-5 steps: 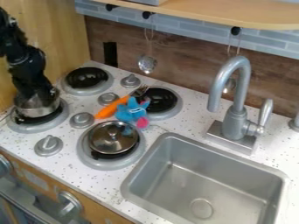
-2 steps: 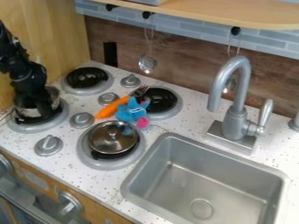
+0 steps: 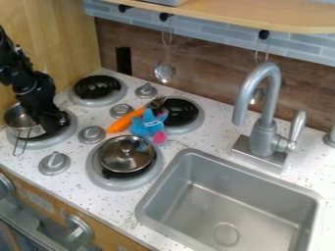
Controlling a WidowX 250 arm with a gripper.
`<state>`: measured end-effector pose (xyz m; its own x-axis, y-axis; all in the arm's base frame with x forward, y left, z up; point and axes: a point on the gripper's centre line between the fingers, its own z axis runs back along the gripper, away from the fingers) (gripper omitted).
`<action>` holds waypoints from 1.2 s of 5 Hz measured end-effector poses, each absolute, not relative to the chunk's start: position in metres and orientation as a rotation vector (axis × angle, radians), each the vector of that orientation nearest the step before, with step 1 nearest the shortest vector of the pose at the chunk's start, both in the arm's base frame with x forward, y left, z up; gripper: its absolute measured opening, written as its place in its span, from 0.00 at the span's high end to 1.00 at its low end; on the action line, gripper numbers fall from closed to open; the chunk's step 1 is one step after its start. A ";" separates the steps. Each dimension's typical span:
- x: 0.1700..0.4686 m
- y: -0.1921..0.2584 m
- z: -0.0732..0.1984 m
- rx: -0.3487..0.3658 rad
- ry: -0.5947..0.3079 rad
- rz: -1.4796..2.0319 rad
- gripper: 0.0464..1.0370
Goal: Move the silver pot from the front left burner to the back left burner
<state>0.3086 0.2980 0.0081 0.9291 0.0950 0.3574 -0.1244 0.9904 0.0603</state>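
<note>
Nearest my camera, the oven dials [image 3: 78, 227] and the metal sink [image 3: 226, 215] lay along the front. Beyond them, a shiny round lid [image 3: 127, 153] sat over the near right burner. At the near left burner [image 3: 39, 143], I had my gripper [image 3: 55, 123] low against the right side of the small metal pot [image 3: 25, 120], whose wire handle pointed toward the front; I couldn't tell whether the gripper was open or shut. Farther back, an orange-handled fork [image 3: 126, 121] lay beside a blue toy [image 3: 145, 126], near the far right burner [image 3: 179, 112]. A slotted ladle [image 3: 165, 72] hung behind.
</note>
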 end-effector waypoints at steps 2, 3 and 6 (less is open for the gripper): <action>0.315 0.307 0.011 0.182 -0.394 -0.053 0.95; 0.335 0.301 0.019 0.219 -0.435 -0.178 0.95; 0.403 0.249 0.047 0.201 -0.551 -0.338 0.95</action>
<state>0.4030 0.2488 0.0475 0.7989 -0.3656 0.4775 0.2592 0.9258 0.2752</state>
